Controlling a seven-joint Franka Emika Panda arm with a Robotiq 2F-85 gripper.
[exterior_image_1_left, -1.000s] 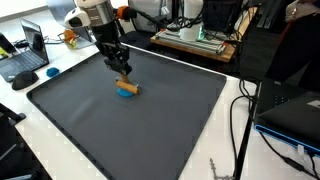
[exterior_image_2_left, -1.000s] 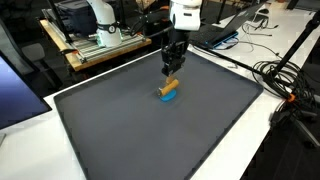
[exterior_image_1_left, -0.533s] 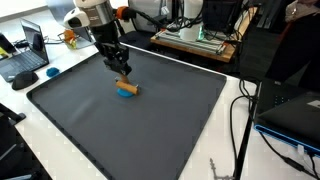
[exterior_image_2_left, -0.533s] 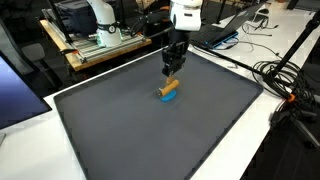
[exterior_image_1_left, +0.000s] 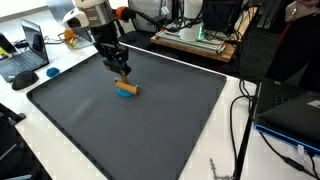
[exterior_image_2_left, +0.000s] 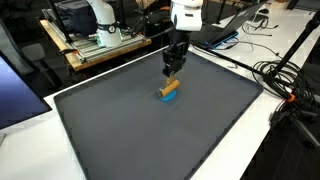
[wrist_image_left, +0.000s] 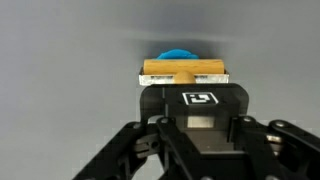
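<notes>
Hand (exterior_image_1_left: 123, 76) clenched on the upright handle of a wooden roller (exterior_image_1_left: 127, 88), which is over a blue piece (wrist_image_left: 178, 55) mid-way across the dark mat (exterior_image_2_left: 120, 130). Roller is probably light, rigid and smooth; best gripped by its handle.

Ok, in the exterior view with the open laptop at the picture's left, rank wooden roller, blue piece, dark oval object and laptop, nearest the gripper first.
1. wooden roller, clamped in the jaws of the gripper.
2. blue piece, on the mat directly under the roller.
3. dark oval object, just off the mat's corner, picture left.
4. laptop, beyond it at the picture's left edge.
</notes>
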